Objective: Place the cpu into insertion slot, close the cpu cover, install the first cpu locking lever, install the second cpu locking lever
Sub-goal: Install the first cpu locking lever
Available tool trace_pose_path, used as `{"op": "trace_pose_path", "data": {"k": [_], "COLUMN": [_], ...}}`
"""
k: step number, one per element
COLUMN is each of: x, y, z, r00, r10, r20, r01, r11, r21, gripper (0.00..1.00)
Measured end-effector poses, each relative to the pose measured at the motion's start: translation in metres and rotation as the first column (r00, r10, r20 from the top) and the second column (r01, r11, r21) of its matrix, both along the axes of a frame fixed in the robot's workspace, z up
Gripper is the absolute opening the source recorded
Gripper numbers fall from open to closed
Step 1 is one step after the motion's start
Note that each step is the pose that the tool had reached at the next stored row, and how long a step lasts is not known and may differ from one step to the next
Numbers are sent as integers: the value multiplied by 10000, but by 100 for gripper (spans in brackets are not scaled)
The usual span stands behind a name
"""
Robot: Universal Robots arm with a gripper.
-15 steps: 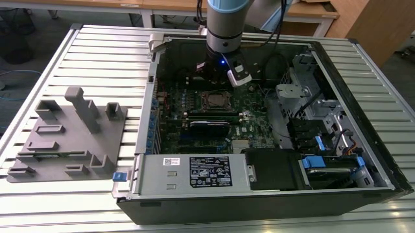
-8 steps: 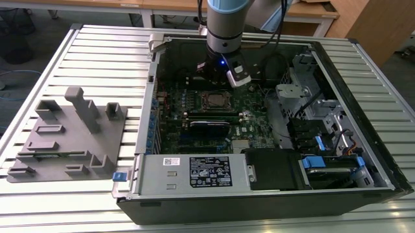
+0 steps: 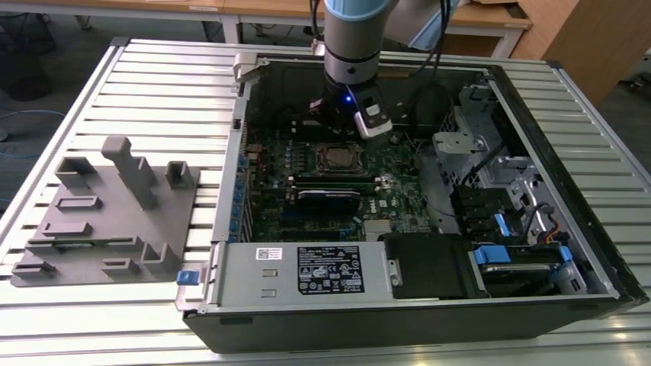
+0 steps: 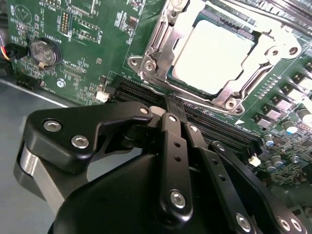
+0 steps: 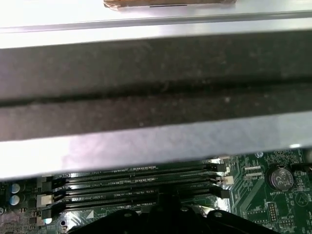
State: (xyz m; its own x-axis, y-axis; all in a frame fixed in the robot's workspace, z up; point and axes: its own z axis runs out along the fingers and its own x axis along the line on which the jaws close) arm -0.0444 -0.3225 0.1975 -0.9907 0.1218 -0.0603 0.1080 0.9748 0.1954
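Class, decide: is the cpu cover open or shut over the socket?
Shut. In the second wrist view the cpu cover lies flat, framing the cpu, whose silvery top shows through its window.

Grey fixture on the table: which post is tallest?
The central post on the grey fixture; it rises well above the shorter blocks on either side of it.

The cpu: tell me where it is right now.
In the second wrist view the cpu lies inside the window of the cpu cover, beside the long black slots; in the exterior view it sits midway across the green circuit board.
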Motion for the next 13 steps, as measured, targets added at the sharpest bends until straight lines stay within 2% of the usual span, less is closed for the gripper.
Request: {"op": "trace_pose_path", "data": {"k": [5,13], "x": [0,0], "y": [0,3], "z": [-4,-4], "r00": [9997,9996], "r10": [-237,-295], "r20": [-1,-1], "r01": [237,295], "r11": [9997,9995], "r21": [-107,-112], "gripper": [11,11]}}
